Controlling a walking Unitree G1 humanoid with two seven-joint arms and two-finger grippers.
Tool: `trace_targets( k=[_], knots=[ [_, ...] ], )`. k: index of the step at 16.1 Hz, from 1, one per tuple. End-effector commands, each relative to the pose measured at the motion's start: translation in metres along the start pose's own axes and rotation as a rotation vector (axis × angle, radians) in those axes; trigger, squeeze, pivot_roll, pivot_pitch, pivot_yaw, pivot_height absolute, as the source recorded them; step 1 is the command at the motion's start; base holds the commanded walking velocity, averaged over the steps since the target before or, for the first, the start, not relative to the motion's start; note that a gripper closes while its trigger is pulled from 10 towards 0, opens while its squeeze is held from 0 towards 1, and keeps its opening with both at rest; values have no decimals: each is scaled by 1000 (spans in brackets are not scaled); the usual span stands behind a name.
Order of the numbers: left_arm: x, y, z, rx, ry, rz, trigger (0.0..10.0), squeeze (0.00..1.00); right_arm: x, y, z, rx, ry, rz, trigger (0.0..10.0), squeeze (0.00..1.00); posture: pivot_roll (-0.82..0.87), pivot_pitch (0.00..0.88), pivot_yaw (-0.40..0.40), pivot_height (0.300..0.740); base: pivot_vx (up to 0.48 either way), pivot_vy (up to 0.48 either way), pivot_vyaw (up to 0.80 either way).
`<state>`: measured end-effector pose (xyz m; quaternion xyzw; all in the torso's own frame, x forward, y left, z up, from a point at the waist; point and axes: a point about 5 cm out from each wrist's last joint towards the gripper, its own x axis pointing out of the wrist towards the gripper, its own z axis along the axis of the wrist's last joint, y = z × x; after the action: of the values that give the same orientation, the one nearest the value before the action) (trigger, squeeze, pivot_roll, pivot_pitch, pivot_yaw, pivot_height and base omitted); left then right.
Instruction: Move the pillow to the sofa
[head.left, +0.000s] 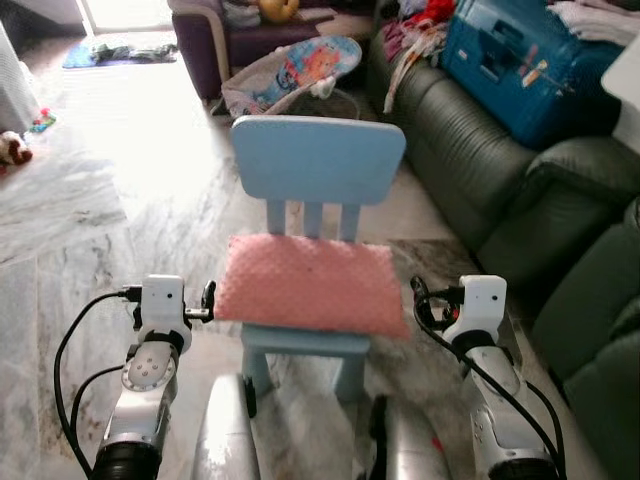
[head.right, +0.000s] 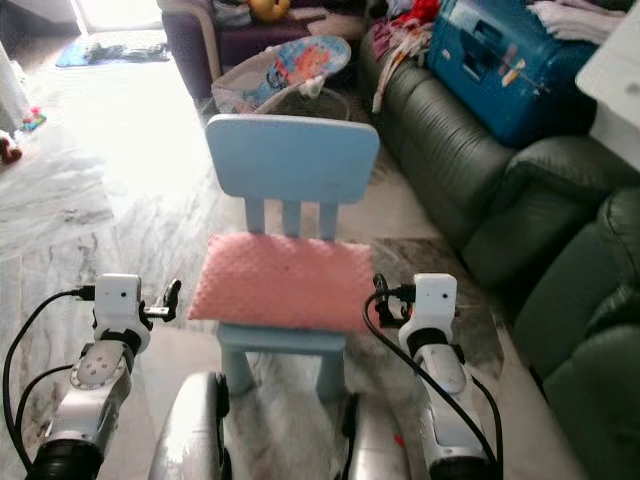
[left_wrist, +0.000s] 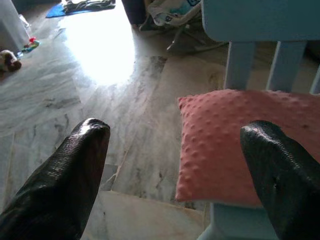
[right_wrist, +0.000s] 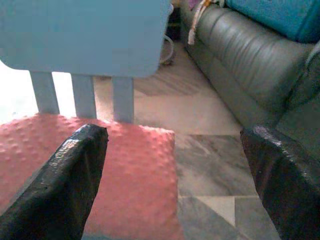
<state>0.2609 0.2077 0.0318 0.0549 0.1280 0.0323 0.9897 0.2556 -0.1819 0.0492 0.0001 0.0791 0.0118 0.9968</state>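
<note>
Still flat on blue chair (head.left: 318, 160): pink pillow (head.left: 312, 284). Flanking it, left gripper (left_wrist: 175, 165) and right gripper (right_wrist: 175, 165), fingers spread wide, holding nothing. Green sofa (head.left: 480, 150) nearby, right.

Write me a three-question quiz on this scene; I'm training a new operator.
1. True or false: the pink pillow lies on the blue chair.
2. The left end effector is: A) shut on the pillow, B) open beside it, C) on the sofa.
3. Which side of the chair is the green sofa on, robot's left or right?

Key: 1 true. 2 B; the right end effector is open too. 3 right.
</note>
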Motion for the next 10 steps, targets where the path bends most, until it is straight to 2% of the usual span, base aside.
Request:
trace_targets(
  k=[1,8,10],
  knots=[
    [2,0,3,1,-10,-6,10000,0,2,1,6,-13,-25,7,10000,0,-15,0,-34,605,311,0,0],
    [2,-1,4,3,-13,-10,10000,0,2,1,5,-9,-22,6,10000,0,-14,0,-34,605,322,0,0],
    [2,-1,2,-2,-2,-6,10000,0,2,1,5,-8,-20,6,10000,0,-16,0,-34,605,326,338,0]
  ],
)
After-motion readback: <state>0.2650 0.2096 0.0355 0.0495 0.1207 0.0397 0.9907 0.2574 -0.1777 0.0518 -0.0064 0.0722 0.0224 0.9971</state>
